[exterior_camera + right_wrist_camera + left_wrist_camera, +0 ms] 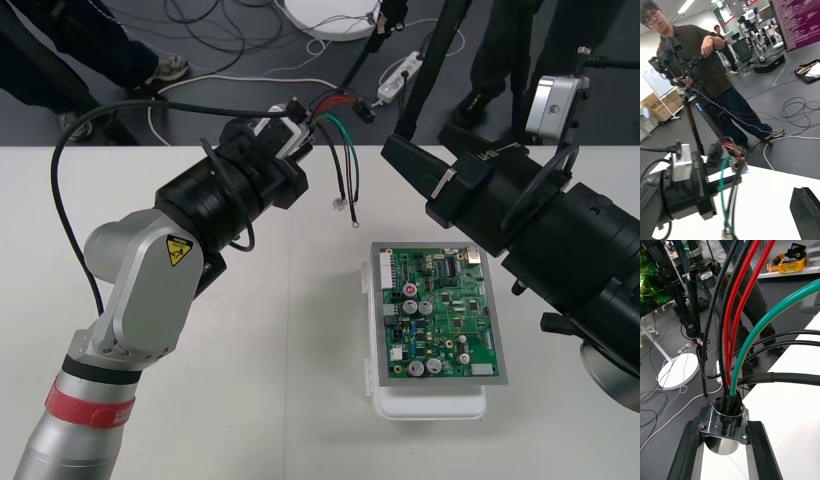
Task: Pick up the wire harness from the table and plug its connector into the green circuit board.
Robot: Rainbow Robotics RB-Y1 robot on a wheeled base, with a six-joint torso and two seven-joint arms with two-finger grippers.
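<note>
Warning sticker (pixel 178 249): yellow triangle with a black lightning bolt, on the smooth silver link of the left arm (pixel 140 300); a red ring (pixel 85 408) sits lower on the same arm
Left gripper (pixel 292 135): raised over the far part of the tabletop (pixel 280 380), left of the board; jaws clamped on the harness socket, one flat black jaw against each side of its flange
Socket (pixel 720 440): polished round metal cup with a square flange and small screw holes at the corners
Harness (pixel 345 165): thin glossy wires, red, black and one green with a yellow stripe, rise out of the socket, arch over and hang down; their loose ends dangle beyond the board's far left corner, apart from it
Board (pixel 445 310): green rectangle crowded with round silver-topped cans and white connectors, lying flat on a white base (pixel 430 405); its printing is too small to read
Right gripper (pixel 405 155): black and wedge-shaped, just beyond the board's far edge, right of the hanging wires; jaws apart
</note>
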